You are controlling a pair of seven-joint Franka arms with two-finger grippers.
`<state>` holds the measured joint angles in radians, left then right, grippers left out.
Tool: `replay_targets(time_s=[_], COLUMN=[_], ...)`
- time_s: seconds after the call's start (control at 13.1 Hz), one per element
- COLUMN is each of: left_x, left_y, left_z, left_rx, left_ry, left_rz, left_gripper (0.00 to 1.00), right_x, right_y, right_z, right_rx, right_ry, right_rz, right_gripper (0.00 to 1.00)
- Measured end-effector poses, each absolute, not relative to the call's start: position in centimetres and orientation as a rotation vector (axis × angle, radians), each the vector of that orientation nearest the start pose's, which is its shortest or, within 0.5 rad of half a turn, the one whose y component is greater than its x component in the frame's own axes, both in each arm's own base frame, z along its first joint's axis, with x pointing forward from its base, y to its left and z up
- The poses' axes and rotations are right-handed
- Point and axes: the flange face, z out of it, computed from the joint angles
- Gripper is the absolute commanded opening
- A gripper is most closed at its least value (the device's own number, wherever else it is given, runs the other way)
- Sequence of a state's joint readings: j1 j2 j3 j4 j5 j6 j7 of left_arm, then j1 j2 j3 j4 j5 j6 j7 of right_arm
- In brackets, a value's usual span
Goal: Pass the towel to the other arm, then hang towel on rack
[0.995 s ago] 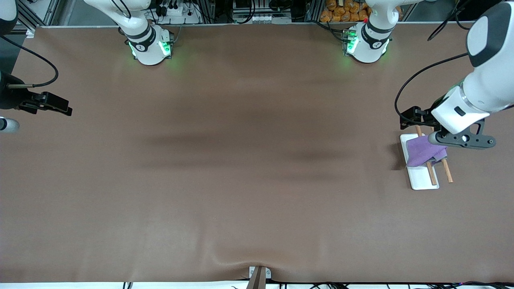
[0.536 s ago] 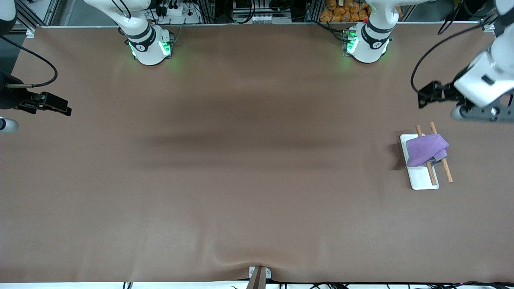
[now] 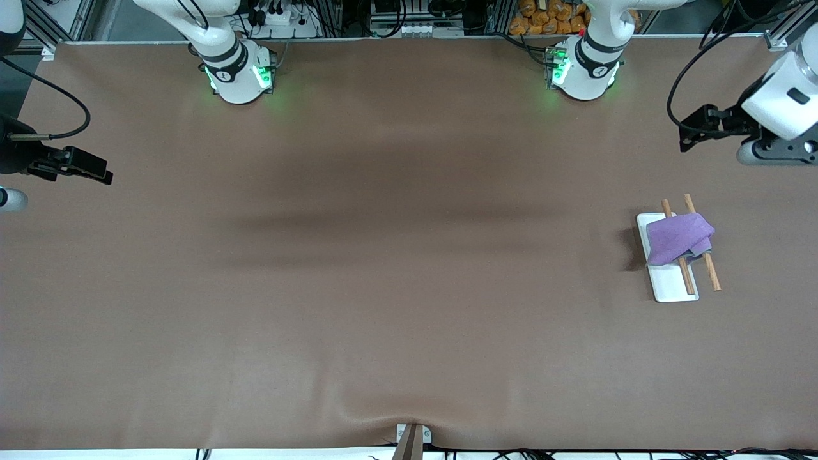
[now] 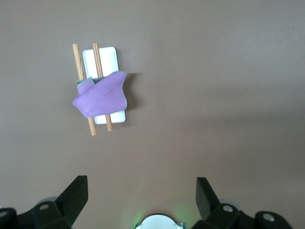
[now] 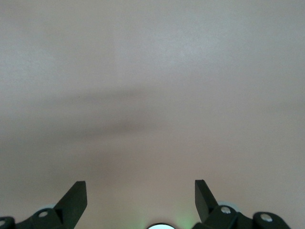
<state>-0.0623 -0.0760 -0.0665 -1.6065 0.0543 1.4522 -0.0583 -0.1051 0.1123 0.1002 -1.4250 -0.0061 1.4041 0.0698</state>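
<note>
The purple towel (image 3: 676,237) hangs draped across the two light-wood rods (image 3: 685,275) of the rack, over its white base plate (image 3: 672,289), toward the left arm's end of the table. In the left wrist view the towel (image 4: 101,95) covers the middle of the rods (image 4: 77,59) and part of the base (image 4: 106,56). My left gripper (image 3: 770,153) is open and empty, up over bare table, apart from the rack; its jaws (image 4: 142,191) stand wide. My right gripper (image 3: 7,199) waits open and empty (image 5: 141,193) over bare table at the right arm's end.
The brown table mat (image 3: 396,255) has a raised wrinkle at its front edge by a small clamp (image 3: 412,437). The two arm bases (image 3: 239,73) (image 3: 585,70) stand along the back edge. Cables and clutter lie past that edge.
My left gripper has let go of the towel and moved up and away from the rack toward the table's end. The towel stays draped on the rods. The right arm has not moved.
</note>
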Motion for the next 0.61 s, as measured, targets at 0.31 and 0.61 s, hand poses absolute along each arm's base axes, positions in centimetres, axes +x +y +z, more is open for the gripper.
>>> replay_targets(time_s=[0.31,0.61], left_x=[48.8,49.0], left_y=[-6.0,-4.6], left_z=[64.2,65.3], left_rx=[-3.070,-3.085], left_ry=[0.086,0.031], left_rz=[0.081,0.040], left_gripper=[1.00,1.00], right_x=[57.1,57.1], right_y=[-0.8,-0.8], right_z=[61.6,61.6], right_rx=[-3.132,-3.132], right_ry=[0.121,0.122], right_rz=[0.209,0.209], right_gripper=[1.00,1.00])
